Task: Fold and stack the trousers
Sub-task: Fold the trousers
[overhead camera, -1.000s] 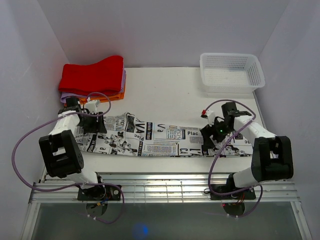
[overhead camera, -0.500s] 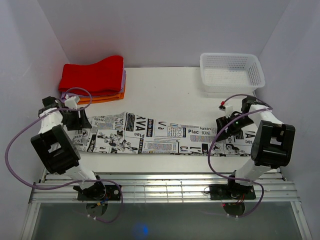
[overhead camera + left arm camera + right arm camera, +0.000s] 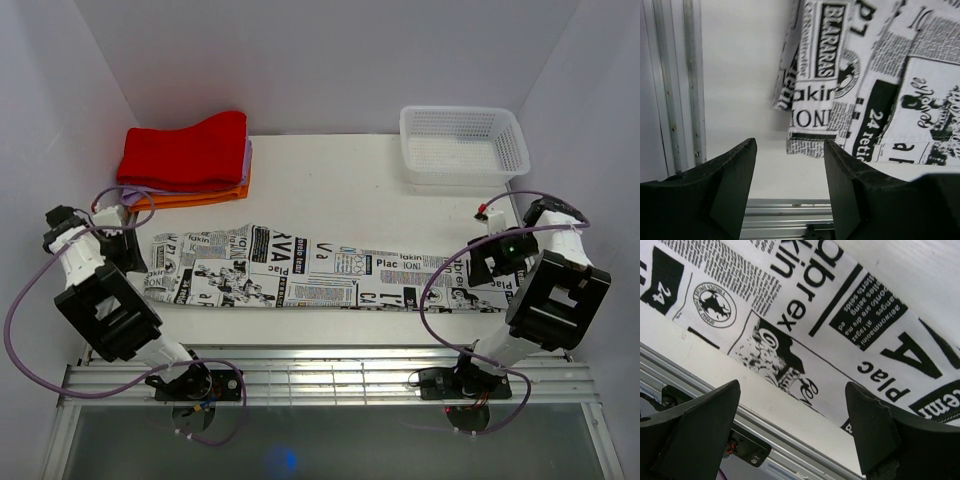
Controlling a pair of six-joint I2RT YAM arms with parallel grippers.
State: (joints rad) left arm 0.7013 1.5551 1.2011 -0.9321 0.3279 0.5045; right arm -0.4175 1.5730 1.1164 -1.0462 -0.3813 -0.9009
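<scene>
So far the trousers (image 3: pixel 300 275) lie flat, left to right, not yet folded short or stacked by the far-left cloths (image 3: pixel 185 150). The left claw (image 3: pixel 790 145) and right claw (image 3: pixel 792 386) are spread and empty.

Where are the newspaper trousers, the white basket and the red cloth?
trousers (image 3: pixel 320 280): top view, middle of the fabric.
basket (image 3: pixel 465 175): top view, near wall.
red cloth (image 3: pixel 190 150): top view, middle of its top.

The white table (image 3: pixel 340 190) carried the trousers (image 3: pixel 300 280), spread flat near its front edge. Some folded cloths (image 3: pixel 185 155) sat far left, a white basket (image 3: pixel 465 172) far right.
</scene>
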